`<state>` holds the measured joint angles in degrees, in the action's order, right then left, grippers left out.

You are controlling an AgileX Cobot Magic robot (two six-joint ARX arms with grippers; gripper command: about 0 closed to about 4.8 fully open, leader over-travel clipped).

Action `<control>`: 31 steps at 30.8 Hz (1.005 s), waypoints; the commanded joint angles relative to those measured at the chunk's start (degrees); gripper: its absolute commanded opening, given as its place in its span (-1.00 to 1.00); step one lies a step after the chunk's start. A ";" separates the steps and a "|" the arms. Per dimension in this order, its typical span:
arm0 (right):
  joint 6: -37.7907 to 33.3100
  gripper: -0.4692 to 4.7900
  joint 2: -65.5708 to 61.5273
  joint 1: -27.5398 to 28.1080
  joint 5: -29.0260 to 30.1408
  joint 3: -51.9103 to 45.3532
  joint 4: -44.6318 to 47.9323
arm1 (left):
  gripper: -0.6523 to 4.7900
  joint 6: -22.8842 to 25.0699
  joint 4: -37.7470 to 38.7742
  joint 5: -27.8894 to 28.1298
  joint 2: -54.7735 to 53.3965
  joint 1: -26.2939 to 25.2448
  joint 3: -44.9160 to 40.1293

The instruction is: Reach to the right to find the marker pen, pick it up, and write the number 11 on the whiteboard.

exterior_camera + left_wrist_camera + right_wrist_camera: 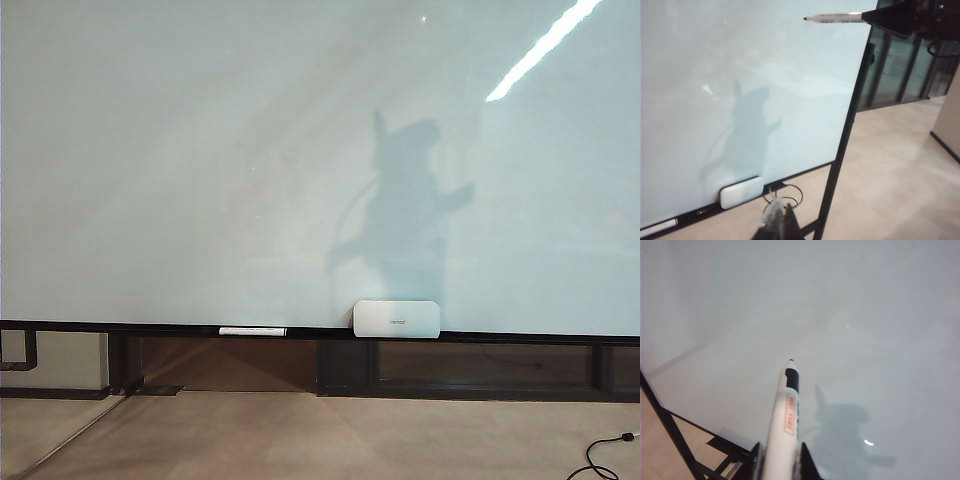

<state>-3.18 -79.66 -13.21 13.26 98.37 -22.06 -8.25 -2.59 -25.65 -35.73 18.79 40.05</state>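
Marker pen (pixel 785 425) is clamped tip-forward in the right claw (pixel 780 460) toward the unmarked whiteboard (pixel 200 150) for writing, while the left claw (pixel 777 220), shut and empty, hangs back.

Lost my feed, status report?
Right gripper shut on marker pen, tip off whiteboard. Left gripper holds nothing. Board blank, nothing blocking.

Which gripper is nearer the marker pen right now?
Right. The right gripper is shut on the marker pen, tip aimed at the whiteboard. The left gripper sits low, away from the pen, near the white box on the board's rail.
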 commanded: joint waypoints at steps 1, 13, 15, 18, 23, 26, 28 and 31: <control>0.61 -0.84 2.91 -2.47 -2.58 0.24 -0.63 | -0.78 0.74 0.26 0.11 0.70 0.09 0.92; 2.67 -0.84 14.84 -8.79 -12.20 -1.40 -15.85 | -0.78 0.76 2.14 -0.07 1.73 0.09 1.40; 2.71 -0.84 17.31 -8.79 -12.28 -4.68 -14.80 | -0.78 1.05 2.08 -0.04 1.73 0.09 1.40; 2.73 -0.84 20.57 -8.76 -12.31 -11.23 -9.81 | -0.78 1.14 2.10 -0.17 1.73 0.09 1.40; 3.91 -0.84 22.88 -8.11 -12.17 -22.40 4.39 | -0.78 1.16 2.08 -0.31 1.73 0.09 1.40; 3.87 -0.84 22.18 -8.11 -11.80 -28.17 12.17 | -0.78 1.16 2.14 -0.76 1.73 0.09 1.40; 3.87 -0.84 21.27 -8.09 -11.82 -32.30 18.32 | -0.78 1.14 2.16 -1.16 1.70 0.09 1.40; 3.87 -0.84 19.47 -7.67 -11.82 -37.90 28.00 | -0.78 1.46 2.45 -1.14 1.73 0.09 1.40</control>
<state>0.56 -59.68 -21.23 1.28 62.00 -0.78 -7.29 0.08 -26.39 -34.11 18.79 41.17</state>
